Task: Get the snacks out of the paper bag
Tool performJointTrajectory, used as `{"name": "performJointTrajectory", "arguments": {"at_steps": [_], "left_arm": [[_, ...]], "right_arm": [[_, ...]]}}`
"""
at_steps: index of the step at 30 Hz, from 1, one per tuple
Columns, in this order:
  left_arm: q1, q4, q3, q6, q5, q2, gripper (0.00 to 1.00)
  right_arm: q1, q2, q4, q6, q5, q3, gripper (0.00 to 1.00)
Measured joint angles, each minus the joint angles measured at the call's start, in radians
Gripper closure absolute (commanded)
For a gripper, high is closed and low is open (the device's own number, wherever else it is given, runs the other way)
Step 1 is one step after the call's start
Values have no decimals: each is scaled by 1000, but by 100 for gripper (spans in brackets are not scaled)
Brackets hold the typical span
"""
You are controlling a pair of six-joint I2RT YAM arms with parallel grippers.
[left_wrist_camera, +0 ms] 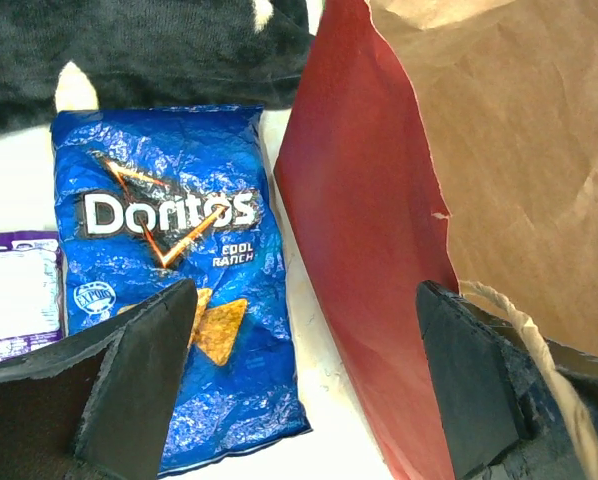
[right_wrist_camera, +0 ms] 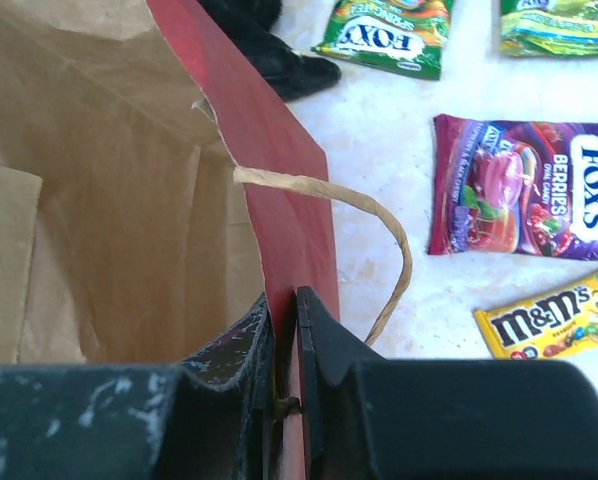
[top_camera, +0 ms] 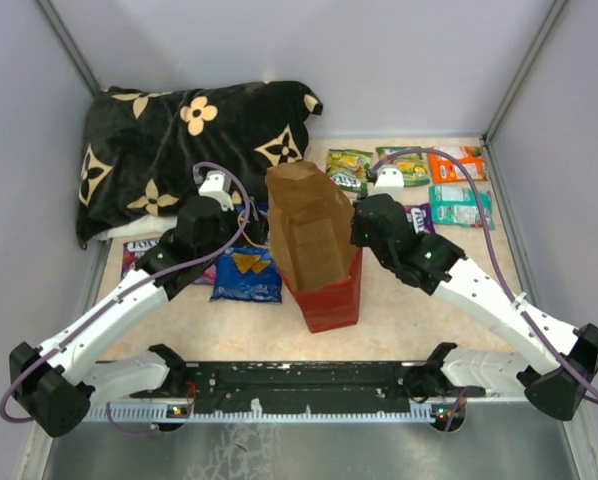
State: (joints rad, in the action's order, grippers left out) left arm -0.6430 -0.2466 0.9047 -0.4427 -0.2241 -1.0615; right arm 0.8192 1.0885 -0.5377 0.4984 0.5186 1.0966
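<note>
The paper bag (top_camera: 314, 250) stands open mid-table, nearer the near edge. Its paper is thin and floppy, so the rim is my hold: my right gripper (right_wrist_camera: 284, 330) pinches its right wall, and my left gripper (left_wrist_camera: 307, 300) is spread wide at its left wall. The Doritos bag (left_wrist_camera: 169, 270), light and crinkly-slick, lies left of it. Small packets (top_camera: 434, 180) sit toward the far right corner.

Paper bag (top_camera: 324, 290) recorded red outside, brown kraft inside. Doritos bag (left_wrist_camera: 169, 260) noted blue with orange chip print. Pillow (top_camera: 179, 150), upper left of frame: black, cream flowers. Purple packet (right_wrist_camera: 524, 190), yellow M&M's pack (right_wrist_camera: 549, 325) and green packet (right_wrist_camera: 384, 30) logged.
</note>
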Motion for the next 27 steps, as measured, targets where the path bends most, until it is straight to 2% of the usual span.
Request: {"name": "performJointTrajectory", "arguments": {"at_steps": [5,13,14,16,19,20,27], "left_arm": [[8,-9,25,26,-2,-44,4],[59,-40,171,67,-24,-190,5],[63,-44,197,73,-27,-201,5],[63,-47,242,83,-31,-218,5],[63,-54,296,97,-31,-233,5],[63,-56,308,100,-31,-234,6],[63,-120,318,110,-45,-216,6]], "right_arm": [[29,6,44,32,20,4,82],[32,6,101,84,44,4,65],[32,6,103,88,47,4,60],[32,6,103,91,50,4,44],[32,6,102,88,53,4,6],[32,6,100,90,53,4,2],[32,4,-9,49,31,90,1]]}}
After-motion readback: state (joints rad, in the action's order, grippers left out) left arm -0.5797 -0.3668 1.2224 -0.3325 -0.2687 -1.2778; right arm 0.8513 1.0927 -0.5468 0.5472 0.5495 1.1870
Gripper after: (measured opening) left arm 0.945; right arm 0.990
